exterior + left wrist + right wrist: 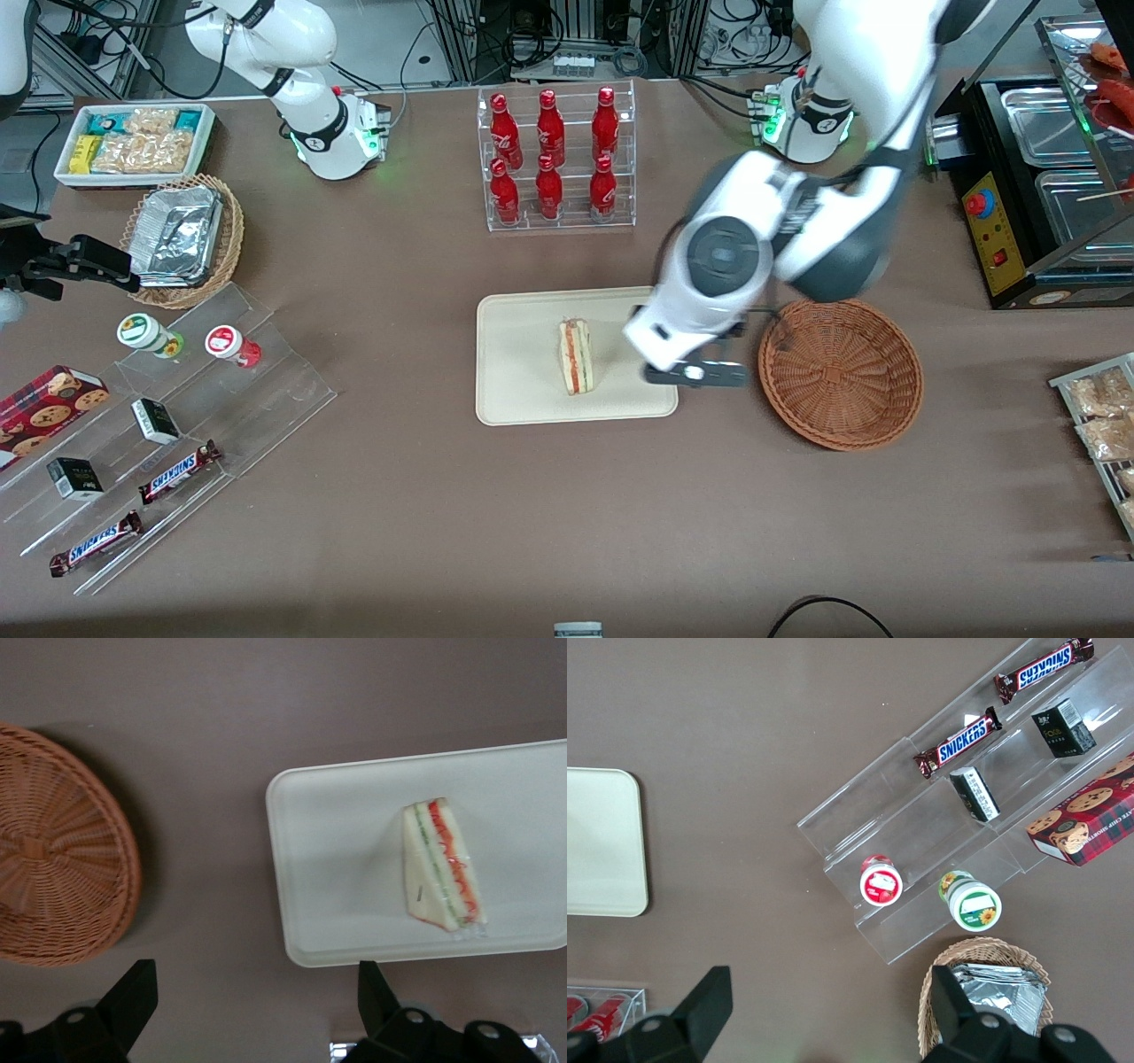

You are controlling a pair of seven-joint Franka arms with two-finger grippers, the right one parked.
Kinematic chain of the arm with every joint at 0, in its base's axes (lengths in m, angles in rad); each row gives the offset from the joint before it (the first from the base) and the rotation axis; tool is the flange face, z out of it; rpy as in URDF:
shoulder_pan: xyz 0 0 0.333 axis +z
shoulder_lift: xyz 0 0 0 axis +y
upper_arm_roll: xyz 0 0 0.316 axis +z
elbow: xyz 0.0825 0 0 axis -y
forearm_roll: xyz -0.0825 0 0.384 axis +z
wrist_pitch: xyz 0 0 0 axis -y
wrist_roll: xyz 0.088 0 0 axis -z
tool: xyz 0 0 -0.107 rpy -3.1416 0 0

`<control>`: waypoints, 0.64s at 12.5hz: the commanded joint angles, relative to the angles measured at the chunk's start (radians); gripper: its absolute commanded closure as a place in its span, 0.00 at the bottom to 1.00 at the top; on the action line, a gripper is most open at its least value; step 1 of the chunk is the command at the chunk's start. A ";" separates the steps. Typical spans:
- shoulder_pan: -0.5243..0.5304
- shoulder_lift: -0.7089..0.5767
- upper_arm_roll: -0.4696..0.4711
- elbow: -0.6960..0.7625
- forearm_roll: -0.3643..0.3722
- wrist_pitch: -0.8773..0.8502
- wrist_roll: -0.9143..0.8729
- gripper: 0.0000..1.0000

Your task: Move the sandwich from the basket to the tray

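The sandwich (576, 356) lies on its side in the cream tray (523, 390), its red and green filling facing up. It also shows in the left wrist view (440, 864) on the tray (337, 868). The reddish-brown wicker basket (840, 372) (53, 868) stands beside the tray, toward the working arm's end, and holds nothing. My left gripper (698, 374) (252, 1001) hangs open and empty above the bare table between tray and basket, clear of the sandwich. A corner of the tray shows in the right wrist view (602, 842).
A clear rack of red bottles (555, 159) stands farther from the camera than the tray. A tan basket with foil containers (182, 239), a white snack bin (133, 142) and an acrylic stand with candy bars (159, 425) lie toward the parked arm's end. A black appliance (1019, 204) stands at the working arm's end.
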 commanded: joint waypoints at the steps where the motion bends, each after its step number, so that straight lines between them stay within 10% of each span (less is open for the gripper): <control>1: 0.117 -0.084 -0.006 -0.061 -0.053 -0.060 0.124 0.00; 8: 0.306 -0.298 -0.005 -0.284 -0.039 -0.059 0.305 0.00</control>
